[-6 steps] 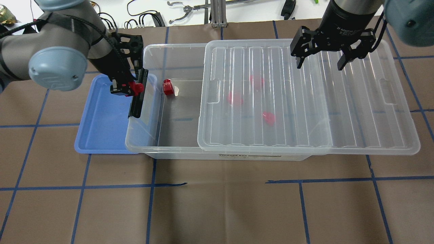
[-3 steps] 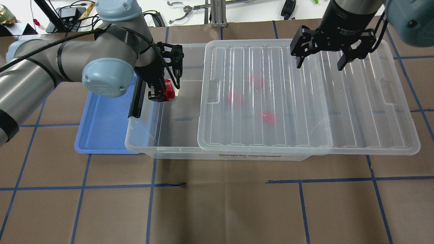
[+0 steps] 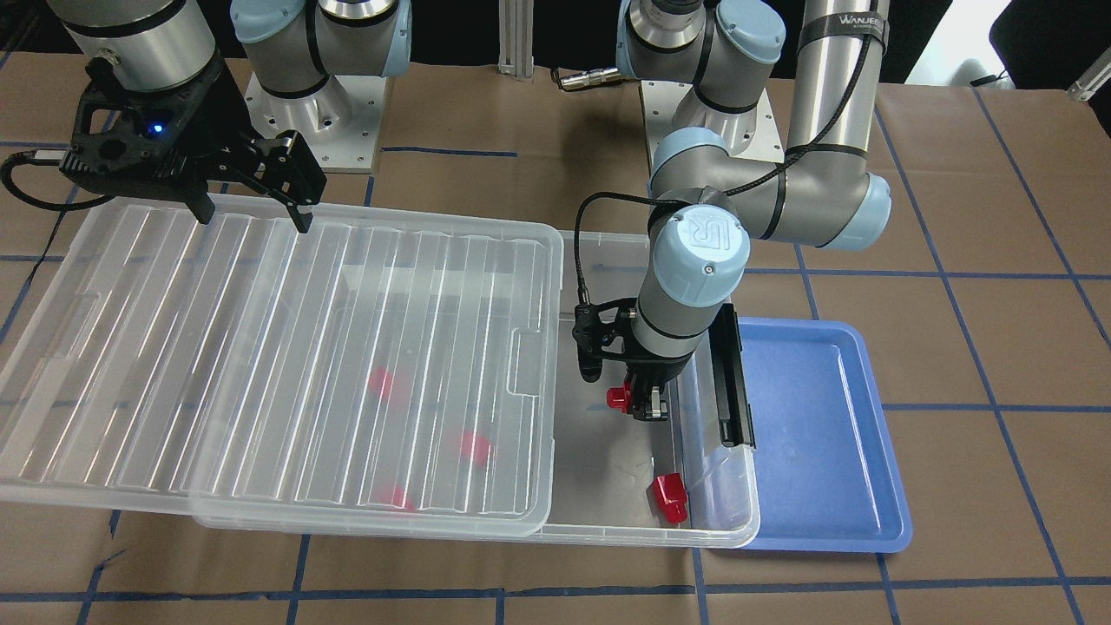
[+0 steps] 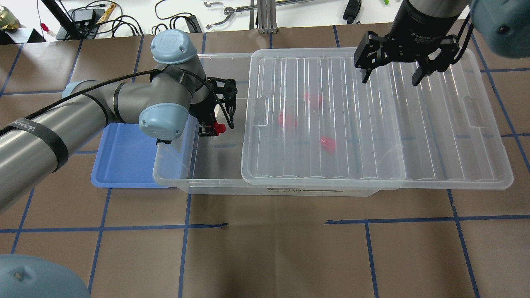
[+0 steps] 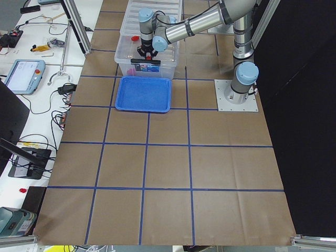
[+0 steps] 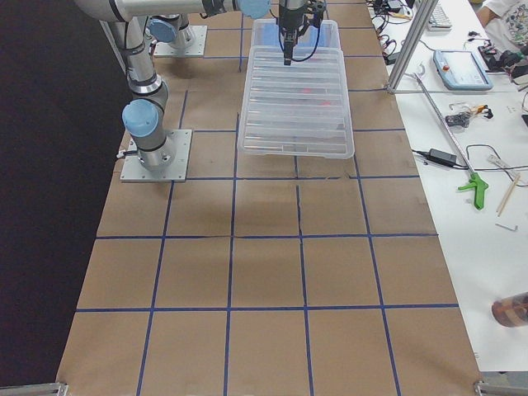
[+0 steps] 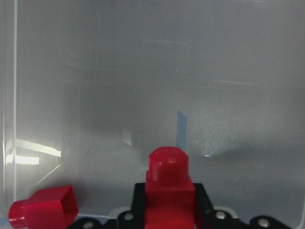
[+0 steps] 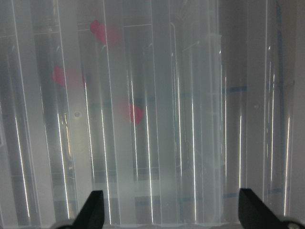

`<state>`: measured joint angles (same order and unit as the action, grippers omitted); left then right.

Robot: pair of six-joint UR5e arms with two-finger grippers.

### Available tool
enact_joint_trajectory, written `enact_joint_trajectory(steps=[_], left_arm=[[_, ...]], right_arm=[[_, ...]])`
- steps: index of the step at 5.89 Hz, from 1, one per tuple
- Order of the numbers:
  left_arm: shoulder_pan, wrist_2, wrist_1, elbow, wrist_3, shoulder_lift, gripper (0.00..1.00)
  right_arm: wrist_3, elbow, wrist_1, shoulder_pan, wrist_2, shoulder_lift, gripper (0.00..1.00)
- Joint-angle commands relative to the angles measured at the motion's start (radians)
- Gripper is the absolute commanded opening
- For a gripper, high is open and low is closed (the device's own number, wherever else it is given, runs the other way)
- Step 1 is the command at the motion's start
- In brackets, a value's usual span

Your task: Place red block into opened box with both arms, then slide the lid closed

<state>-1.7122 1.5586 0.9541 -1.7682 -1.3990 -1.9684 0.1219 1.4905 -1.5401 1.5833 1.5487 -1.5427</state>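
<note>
My left gripper (image 4: 210,129) is shut on a red block (image 4: 220,128) and hangs over the uncovered end of the clear box (image 4: 174,176). The front view shows this held red block (image 3: 619,398) above the box floor. In the left wrist view it (image 7: 167,183) juts out between the fingers. A second red block (image 3: 670,498) lies loose by the box's far wall. The ribbed lid (image 4: 372,124) covers the rest of the box, with three more red blocks blurred beneath it. My right gripper (image 4: 390,79) is open high above the lid, holding nothing.
A blue tray (image 4: 124,153) lies against the box's short end by the black clip (image 3: 733,382). The lid overhangs the box on my right side. Cables and tools lie beyond the table's far edge. A brown mat with blue tape lines covers the table.
My left arm has carried the red block from above the blue tray, over the box's clip wall, to the open part of the box. The right gripper has stayed still.
</note>
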Motion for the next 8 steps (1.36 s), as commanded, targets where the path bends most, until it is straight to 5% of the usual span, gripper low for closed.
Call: enact_joint_trajectory(steps=[1, 3, 5, 8], left_arm=[[-0.027, 0.001, -0.044, -0.014, 0.003, -0.030, 0.17], [-0.026, 0.001, -0.055, -0.010, 0.008, -0.050, 0.87], [-0.018, 0.003, 0.086, 0.048, 0.011, 0.032, 0.90], [-0.020, 0.003, 0.491, 0.269, 0.192, 0.131, 0.90]], right_arm=[[0.002, -0.001, 0.000, 0.003, 0.002, -0.004, 1.00], [0.002, -0.001, 0.002, 0.003, 0.002, -0.004, 1.00], [0.001, -0.001, 0.002, 0.003, 0.004, -0.004, 1.00], [0.001, 0.001, 0.003, 0.003, 0.005, -0.004, 1.00]])
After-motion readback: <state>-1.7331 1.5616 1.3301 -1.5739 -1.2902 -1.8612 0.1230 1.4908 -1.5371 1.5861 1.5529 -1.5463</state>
